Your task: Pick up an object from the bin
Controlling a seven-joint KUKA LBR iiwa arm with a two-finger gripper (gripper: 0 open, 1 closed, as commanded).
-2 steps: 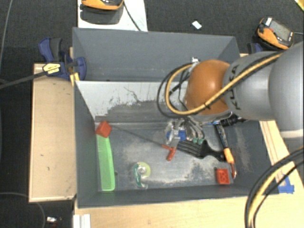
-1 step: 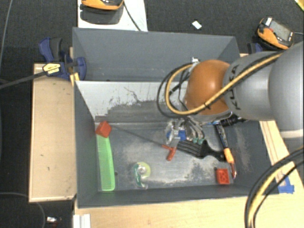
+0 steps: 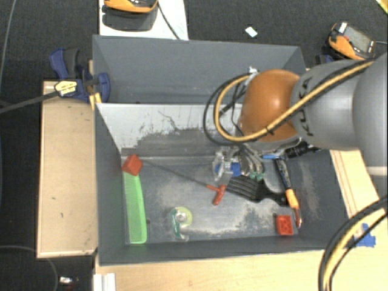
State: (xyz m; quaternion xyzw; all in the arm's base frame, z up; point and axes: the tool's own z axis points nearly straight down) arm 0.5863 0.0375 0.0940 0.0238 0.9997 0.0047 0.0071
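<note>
1. Below the orange wrist cover [image 3: 267, 105], your gripper [image 3: 233, 167] hangs low over the middle of the bin floor, toward the back wall. Whether it stands wide or narrow you cannot tell from this angle, and nothing can be seen held in it.
2. Just beside it, toward the front right, lies the black brush [image 3: 247, 188], flat on the floor. Just to the front left lies a red T-handled tool, its long thin dark shaft running back to the left. These two are your nearest candidates.
3. Judge the brush as light and stiff in the body but soft in the bristles. Take it across the solid back, not the bristle side, or it will likely squirm out.
4. The T-handled tool looks light, hard and thin. Close across its short width near the middle, since a grip at one end may flip it.
5. Further right, a dark slim tool with an orange band [image 3: 283, 177] lies close beside the brush, so a careless grasp there could catch both.
6. Well apart you have a red block [image 3: 284, 224] at the front right, a clear ring-shaped piece [image 3: 180, 217] at the front, and a long green bar [image 3: 135, 210] along the left wall of the bin [image 3: 182, 71], with a red cube [image 3: 131, 164] at its far end.
</note>
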